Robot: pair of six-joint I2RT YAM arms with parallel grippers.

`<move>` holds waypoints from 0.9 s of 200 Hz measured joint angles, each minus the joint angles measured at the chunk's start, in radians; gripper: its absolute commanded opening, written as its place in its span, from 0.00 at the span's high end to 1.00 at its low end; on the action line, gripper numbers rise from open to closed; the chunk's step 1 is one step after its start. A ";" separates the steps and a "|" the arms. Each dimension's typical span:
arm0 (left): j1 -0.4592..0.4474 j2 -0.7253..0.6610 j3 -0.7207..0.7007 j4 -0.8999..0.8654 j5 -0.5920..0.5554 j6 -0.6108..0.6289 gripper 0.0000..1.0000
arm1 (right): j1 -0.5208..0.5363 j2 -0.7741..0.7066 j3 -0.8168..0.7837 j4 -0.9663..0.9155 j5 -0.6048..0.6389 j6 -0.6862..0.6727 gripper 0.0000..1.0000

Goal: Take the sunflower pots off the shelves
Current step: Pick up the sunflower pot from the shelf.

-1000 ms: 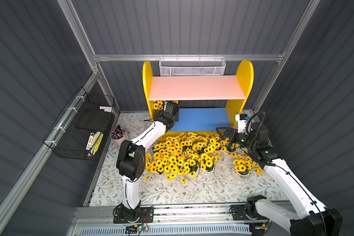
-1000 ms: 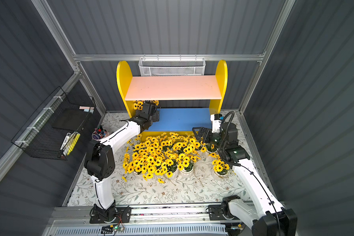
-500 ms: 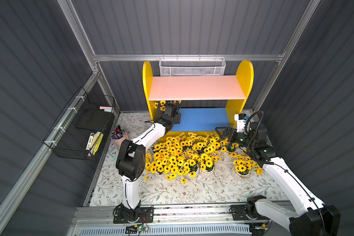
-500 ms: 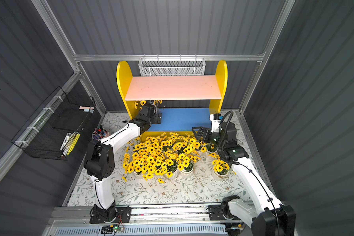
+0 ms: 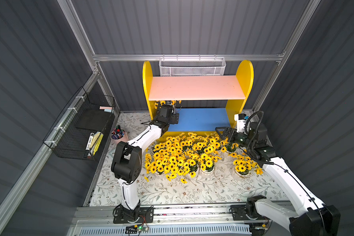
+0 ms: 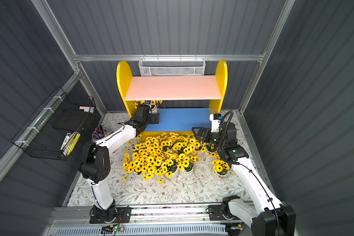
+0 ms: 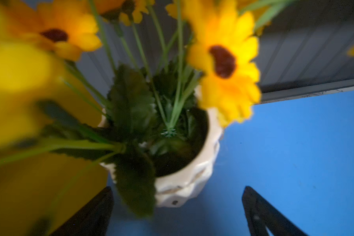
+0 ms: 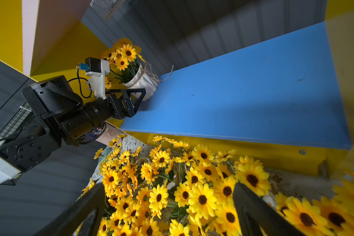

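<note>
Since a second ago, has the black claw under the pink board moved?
Yes: left gripper edged towards the yellow wooden side panel, nearer the white ribbed pot.

One white ribbed sunflower pot [image 8: 143, 81] is standing on the blue lower board [image 5: 200, 120] of the yellow shelves [image 5: 247, 81], tucked into a back corner against the side panel. The other sunflower pots [image 5: 182, 155] are crowding together on the table [image 5: 192, 192] just in front, with one lone pot [image 5: 242, 168] sitting apart from them.

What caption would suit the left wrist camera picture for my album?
Open left gripper facing a sunflower pot that stands on the blue lower board.
</note>
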 measured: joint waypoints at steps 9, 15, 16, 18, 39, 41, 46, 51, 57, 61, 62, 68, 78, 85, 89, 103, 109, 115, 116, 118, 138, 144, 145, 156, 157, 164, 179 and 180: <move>0.005 0.002 0.000 0.010 0.013 0.001 0.01 | 0.000 0.003 0.000 0.000 0.000 -0.002 0.01; 0.007 0.002 0.000 0.017 0.023 0.001 0.01 | 0.000 0.005 0.000 0.000 0.000 -0.004 0.01; 0.007 0.002 0.000 0.017 0.023 0.001 0.01 | 0.000 0.006 0.000 0.000 0.000 -0.005 0.01; 0.008 0.002 0.000 0.021 0.027 0.000 0.01 | 0.000 0.007 0.000 0.000 0.000 -0.005 0.01; 0.011 0.008 0.004 0.036 0.044 0.001 0.01 | 0.000 0.020 0.000 0.000 0.000 -0.011 0.01; 0.012 0.009 0.004 0.039 0.046 0.001 0.01 | 0.000 0.021 0.000 0.000 0.000 -0.011 0.01; 0.014 0.010 0.005 0.043 0.049 0.001 0.01 | 0.000 0.024 0.000 0.000 -0.001 -0.012 0.01; 0.016 0.011 0.005 0.051 0.051 0.001 0.01 | 0.000 0.026 0.000 0.000 -0.001 -0.012 0.01; 0.016 0.013 0.005 0.062 0.057 0.001 0.01 | 0.000 0.030 0.000 0.000 -0.002 -0.013 0.01; 0.016 0.015 0.005 0.069 0.057 0.001 0.01 | 0.000 0.031 0.000 0.000 -0.003 -0.013 0.01; 0.016 0.016 0.005 0.072 0.057 0.001 0.01 | 0.000 0.032 0.000 0.000 -0.003 -0.013 0.01; 0.018 0.019 0.005 0.081 0.057 0.001 0.01 | -0.001 0.034 0.000 0.000 -0.004 -0.013 0.01; 0.020 0.025 0.008 0.091 0.057 0.001 0.01 | -0.001 0.037 0.000 0.000 -0.006 -0.014 0.01; 0.021 0.032 0.012 0.096 0.056 0.000 0.01 | -0.001 0.039 0.000 0.002 -0.007 -0.014 0.01; 0.022 0.036 0.015 0.097 0.056 0.001 0.01 | -0.001 0.040 0.000 0.002 -0.007 -0.015 0.01; 0.023 0.057 0.032 0.104 0.056 0.001 0.01 | -0.001 0.044 0.000 0.005 -0.009 -0.016 0.01; 0.023 0.068 0.040 0.108 0.056 0.001 0.01 | -0.001 0.045 0.000 0.006 -0.010 -0.016 0.01; 0.023 0.077 0.047 0.111 0.056 0.001 0.01 | -0.001 0.045 0.000 0.007 -0.010 -0.016 0.01; 0.023 0.079 0.048 0.112 0.056 0.001 0.01 | -0.001 0.045 0.000 0.007 -0.010 -0.016 0.01; 0.023 0.081 0.050 0.113 0.056 0.001 0.01 | -0.001 0.045 0.001 0.008 -0.010 -0.017 0.01; 0.023 0.101 0.055 0.130 0.056 0.001 0.01 | -0.001 0.046 0.002 0.011 -0.011 -0.019 0.01; 0.023 0.105 0.057 0.133 0.055 0.002 0.01 | -0.001 0.046 0.002 0.013 -0.011 -0.019 0.01; 0.023 0.106 0.057 0.134 0.055 0.002 0.00 | -0.001 0.046 0.002 0.013 -0.011 -0.019 0.01; 0.023 0.114 0.063 0.140 0.055 0.003 0.01 | -0.002 0.046 0.002 0.018 -0.011 -0.020 0.01; 0.023 0.115 0.063 0.140 0.055 0.003 0.01 | -0.002 0.046 0.002 0.018 -0.011 -0.020 0.01; 0.023 0.121 0.071 0.142 0.056 0.005 0.01 | -0.002 0.047 0.002 0.022 -0.011 -0.020 0.01; 0.025 0.136 0.090 0.148 0.056 0.009 0.01 | -0.002 0.053 0.002 0.029 -0.011 -0.022 0.01; 0.025 0.137 0.091 0.148 0.056 0.008 0.01 | -0.002 0.053 0.002 0.029 -0.011 -0.022 0.01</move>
